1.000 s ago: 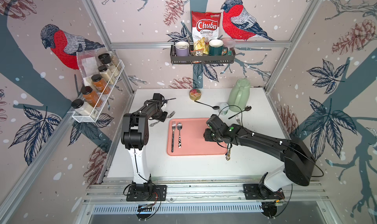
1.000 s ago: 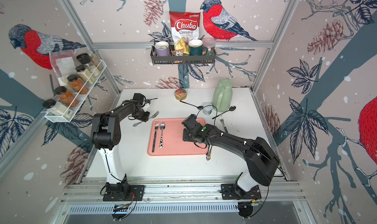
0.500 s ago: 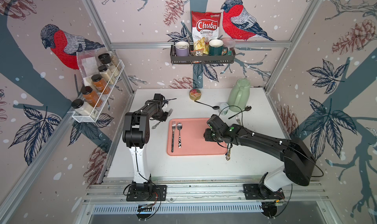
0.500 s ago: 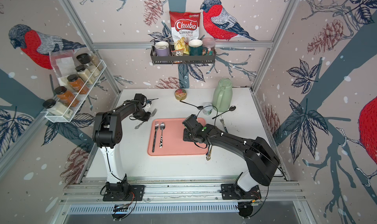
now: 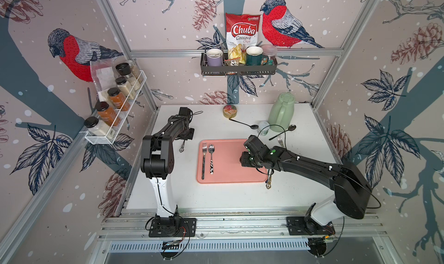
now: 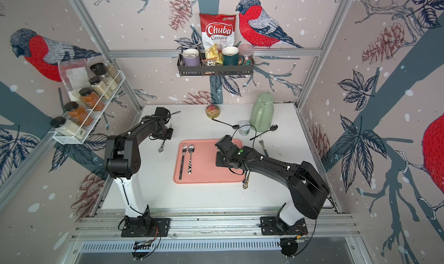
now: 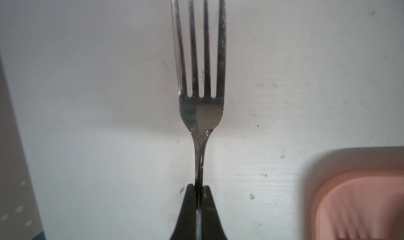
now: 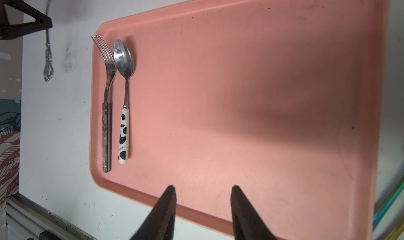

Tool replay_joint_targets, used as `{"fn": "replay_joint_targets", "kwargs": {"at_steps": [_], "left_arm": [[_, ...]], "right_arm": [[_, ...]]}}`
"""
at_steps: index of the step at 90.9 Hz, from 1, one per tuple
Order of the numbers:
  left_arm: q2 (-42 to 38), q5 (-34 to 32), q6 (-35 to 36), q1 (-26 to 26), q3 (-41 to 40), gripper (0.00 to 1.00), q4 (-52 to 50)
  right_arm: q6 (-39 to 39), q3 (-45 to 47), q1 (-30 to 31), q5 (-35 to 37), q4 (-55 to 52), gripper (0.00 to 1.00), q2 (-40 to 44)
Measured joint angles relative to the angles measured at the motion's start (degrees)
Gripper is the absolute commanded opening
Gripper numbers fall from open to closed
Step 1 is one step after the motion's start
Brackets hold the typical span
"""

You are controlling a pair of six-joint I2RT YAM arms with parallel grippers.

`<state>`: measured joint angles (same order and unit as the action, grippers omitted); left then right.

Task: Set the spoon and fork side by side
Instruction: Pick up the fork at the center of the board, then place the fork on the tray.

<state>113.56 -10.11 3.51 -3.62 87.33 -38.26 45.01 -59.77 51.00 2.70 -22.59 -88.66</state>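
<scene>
left wrist: fork (image 7: 200, 110) inside left pincer (image 7: 199, 188)

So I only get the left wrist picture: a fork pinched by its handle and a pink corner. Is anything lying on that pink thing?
Observer: Yes. On the pink tray a dark-handled fork and a spoon with a black-and-white handle lie side by side, along the edge nearest the left arm.
Operator: What is the other arm doing?
Observer: The right gripper hangs open over the tray, holding nothing.
Operator: Is the held fork the last one loose?
Observer: No. A third fork lies on the white table beside the green jug.
</scene>
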Motion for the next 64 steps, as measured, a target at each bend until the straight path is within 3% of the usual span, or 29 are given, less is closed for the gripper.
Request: {"fn": "replay_joint_targets", "kwargs": {"at_steps": [25, 44, 64], "left_arm": [[-10.93, -6.93, -14.75, -7.63, 0.44, 0.0, -7.15], [-21.24, -8.5, -28.98, -17.75, -6.8, 0.0, -10.27], [-19.98, -10.45, -40.39, -29.64, -11.13, 0.0, -10.67]], "right_arm": [[0.17, -0.13, 0.0, -0.2, -0.07, 0.43, -0.11], [0.17, 0.09, -0.35, -0.11, -0.42, 0.43, 1.05], [0.2, 1.62, -1.68, 0.28, -0.81, 0.43, 3.13]]}}
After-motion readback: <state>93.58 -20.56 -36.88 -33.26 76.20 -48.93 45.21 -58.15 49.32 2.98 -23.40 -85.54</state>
